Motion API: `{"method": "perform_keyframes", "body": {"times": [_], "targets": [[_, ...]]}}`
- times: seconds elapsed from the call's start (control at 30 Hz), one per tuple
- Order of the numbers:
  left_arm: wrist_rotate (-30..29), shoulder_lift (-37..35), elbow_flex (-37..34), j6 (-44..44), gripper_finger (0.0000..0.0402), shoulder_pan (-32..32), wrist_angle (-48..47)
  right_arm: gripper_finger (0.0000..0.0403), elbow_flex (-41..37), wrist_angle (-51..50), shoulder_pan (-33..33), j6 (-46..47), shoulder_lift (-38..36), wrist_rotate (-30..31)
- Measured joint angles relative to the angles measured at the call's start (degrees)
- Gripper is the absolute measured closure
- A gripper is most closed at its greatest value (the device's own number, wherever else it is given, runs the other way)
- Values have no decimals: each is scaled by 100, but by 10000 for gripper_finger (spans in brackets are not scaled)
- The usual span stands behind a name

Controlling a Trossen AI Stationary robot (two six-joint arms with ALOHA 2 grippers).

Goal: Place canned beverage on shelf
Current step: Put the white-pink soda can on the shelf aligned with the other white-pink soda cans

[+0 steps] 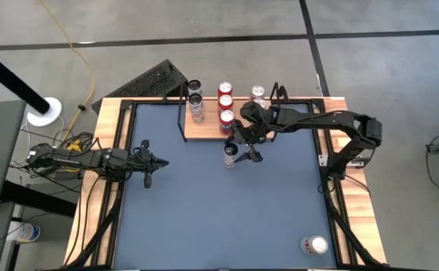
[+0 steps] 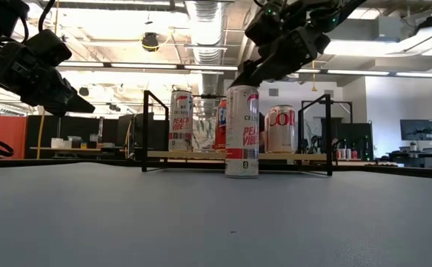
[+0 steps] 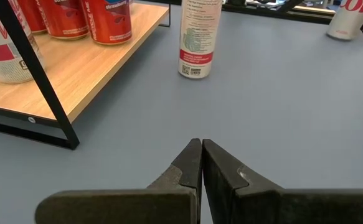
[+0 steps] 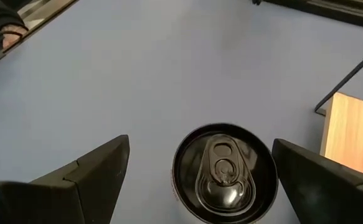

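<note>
The can stands upright on the blue bench, just below the shelf in the high view, near the frame's centre. The right pincer is over it with its fingers spread wide, one to each side of the can's top and clear of it; only the right wrist view shows that gap, looking straight down on the pull-tab lid. The low view gives the label, white with red lettering, and shows the can standing in front of the shelf's edge, with the pincer above its top.

On the shelf, the high view shows two silver cans at the left, a row of red cans in the middle, and two more cans at the right, the nearer partly hidden by the right arm. The low view shows that last one as white with red letters.

The left pincer hangs over the left-middle of the bench, well apart from the can, its fingers pressed together on nothing, as the left wrist view shows.

A further can stands near the bench's lower right corner.
</note>
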Motion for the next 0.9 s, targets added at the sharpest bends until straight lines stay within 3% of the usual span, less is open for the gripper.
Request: {"method": "perform_keyframes", "body": {"times": [0.9], "targets": [[0, 2, 0, -2, 401, 0, -2, 24, -2, 12, 0, 32, 388, 305]]}}
